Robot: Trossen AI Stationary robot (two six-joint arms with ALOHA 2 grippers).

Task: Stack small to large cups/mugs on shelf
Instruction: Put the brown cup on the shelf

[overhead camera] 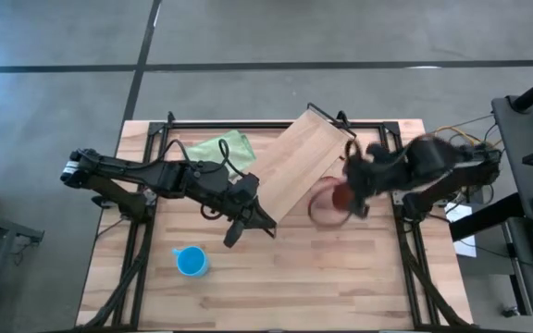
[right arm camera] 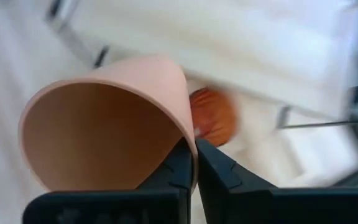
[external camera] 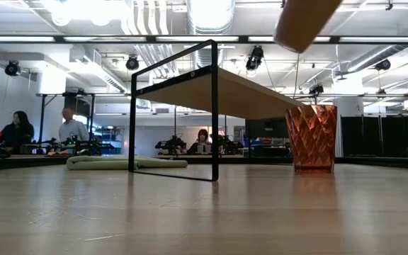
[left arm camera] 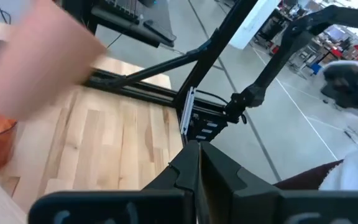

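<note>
My right gripper (overhead camera: 350,196) is shut on the plain orange-brown cup (right arm camera: 104,134), held high over the table just right of the shelf; the cup shows tilted at the top of the low view (external camera: 302,21). The translucent red tumbler (external camera: 312,138) stands upright on its base on the table, below that gripper and beside the shelf's right end; it also shows in the high view (overhead camera: 320,208). The shelf (overhead camera: 299,165) stands on its black wire legs (external camera: 214,127). The bright blue cup (overhead camera: 190,262) stands at the near left. My left gripper (overhead camera: 248,231) is shut and empty between the blue cup and the shelf. My right gripper pinches the orange-brown cup's wall at the rim (right arm camera: 188,146), one finger inside the cup and one outside. The cup is lifted clear of the table and tilted, and its open mouth faces the wrist camera.
A folded pale green cloth (overhead camera: 218,150) lies at the far left beside the shelf. Bare tabletop (overhead camera: 340,277) runs along the near side. People sit at desks in the room beyond the table (external camera: 73,131).
</note>
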